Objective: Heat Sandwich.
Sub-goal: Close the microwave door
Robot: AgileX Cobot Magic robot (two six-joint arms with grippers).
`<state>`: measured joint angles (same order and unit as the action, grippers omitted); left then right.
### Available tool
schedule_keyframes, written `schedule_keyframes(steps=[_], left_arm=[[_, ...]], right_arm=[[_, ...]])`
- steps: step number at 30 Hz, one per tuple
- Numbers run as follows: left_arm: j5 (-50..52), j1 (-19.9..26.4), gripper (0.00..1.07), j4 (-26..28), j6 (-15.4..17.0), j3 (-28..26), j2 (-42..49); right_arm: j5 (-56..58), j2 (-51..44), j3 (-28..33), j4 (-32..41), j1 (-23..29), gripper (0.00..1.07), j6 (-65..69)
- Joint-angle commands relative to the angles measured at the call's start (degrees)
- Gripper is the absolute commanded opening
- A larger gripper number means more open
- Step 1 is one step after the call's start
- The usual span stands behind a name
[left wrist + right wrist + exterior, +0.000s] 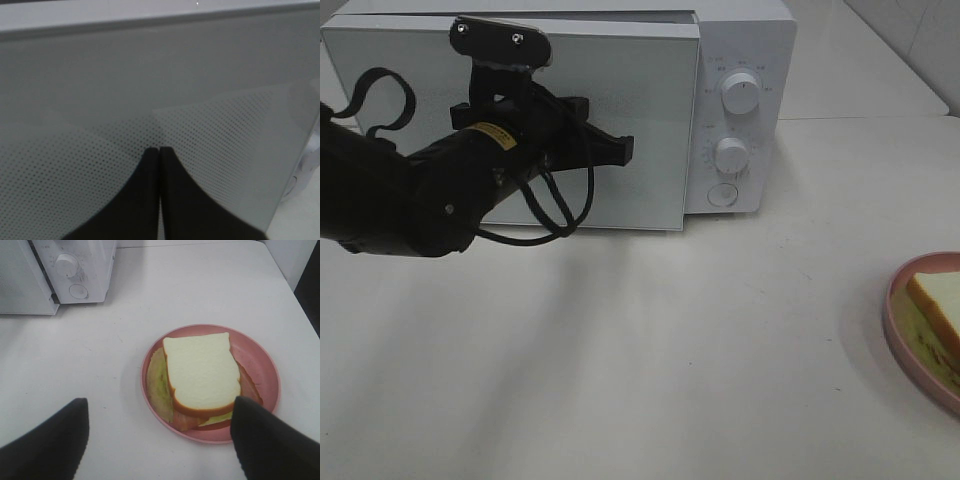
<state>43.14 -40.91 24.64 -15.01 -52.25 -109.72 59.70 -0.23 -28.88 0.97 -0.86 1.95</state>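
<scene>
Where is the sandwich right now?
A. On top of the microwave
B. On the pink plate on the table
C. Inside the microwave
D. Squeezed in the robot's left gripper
B. The sandwich lies on the pink plate on the white table, away from the microwave, and the right gripper hangs open above it without touching it.

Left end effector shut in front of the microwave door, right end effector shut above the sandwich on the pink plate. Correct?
Not quite. The right end effector is open: the right wrist view shows its fingers spread wide apart above the sandwich on the pink plate. The rest holds: the left end effector is shut in front of the microwave door.
</scene>
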Motion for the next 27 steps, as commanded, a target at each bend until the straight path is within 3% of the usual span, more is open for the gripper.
schedule_keyframes(steps=[1,5,9,19,27], left_arm=[[-0.8,-0.1,0.00,2.4,-2.2,-2.1,-0.6],[-2.8,-0.1,0.00,6.5,-6.3,-5.9,-2.5],[-4.1,0.0,0.00,6.8,-8.0,-8.5,-4.0],[-9.0,4.4,0.00,7.2,-8.1,-13.3,-5.0],[-14.0,2.9,0.00,6.6,-8.1,-10.8,-2.3]], right_arm=[[-0.2,-1.5,0.1,-0.1,-0.4,0.75,-0.3],[-0.2,-1.5,0.1,-0.1,-0.4,0.75,-0.3],[-0.2,-1.5,0.1,-0.1,-0.4,0.75,-0.3],[-0.2,-1.5,0.1,-0.1,-0.4,0.75,-0.3],[-0.2,-1.5,0.1,-0.1,-0.4,0.75,-0.3]])
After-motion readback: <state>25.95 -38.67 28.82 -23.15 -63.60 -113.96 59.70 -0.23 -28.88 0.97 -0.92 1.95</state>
